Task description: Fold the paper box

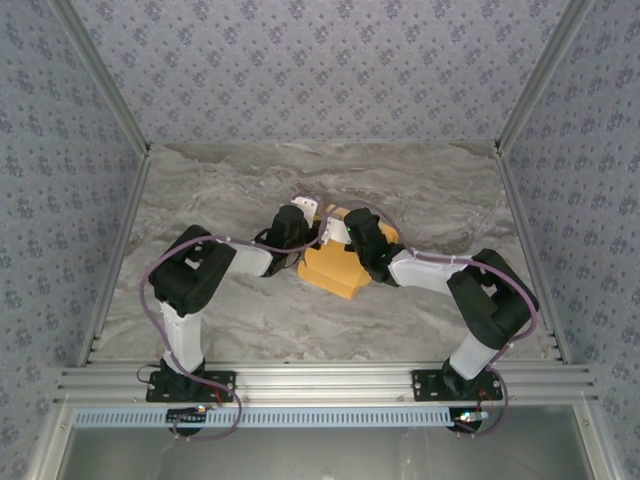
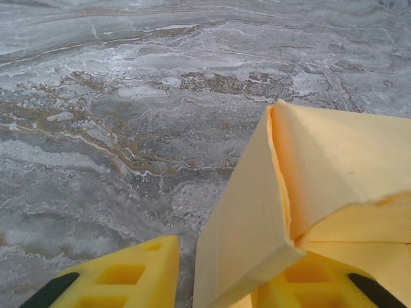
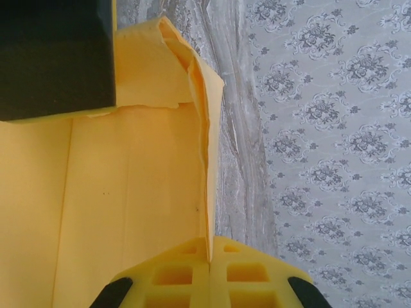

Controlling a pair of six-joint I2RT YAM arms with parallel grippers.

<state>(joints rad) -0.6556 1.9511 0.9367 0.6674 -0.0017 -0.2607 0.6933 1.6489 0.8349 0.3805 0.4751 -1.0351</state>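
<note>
Where the box lies: the orange-yellow thin cardboard paper box (image 1: 338,272) sits half-formed at the middle of the grey marbled worktop (image 1: 220,190), between the wrists of the two arms.
Left fingers: the yellow left fingers (image 2: 122,276) stand apart. A raised corner fold of the paper box drops into the gap between them and lies over the finger on the right of that view, with bare worktop showing beside the other.
Right fingers: the yellow right fingers (image 3: 173,276) are pressed together on the thin upright edge of a side wall, tight against the sheet on both sides.
Box state: the walls are partly up, the corner flap is loose and creased, and nothing looks tucked in.
Step in hand: by my reading, raising and squaring a wall and its corner, roughly midway through the fold.
Next move calls for: probably the left fingers closing on the corner fold while the right fingers let go of the wall, then pushing the flap inward along its crease. Thin card may buckle if squeezed off the crease.
</note>
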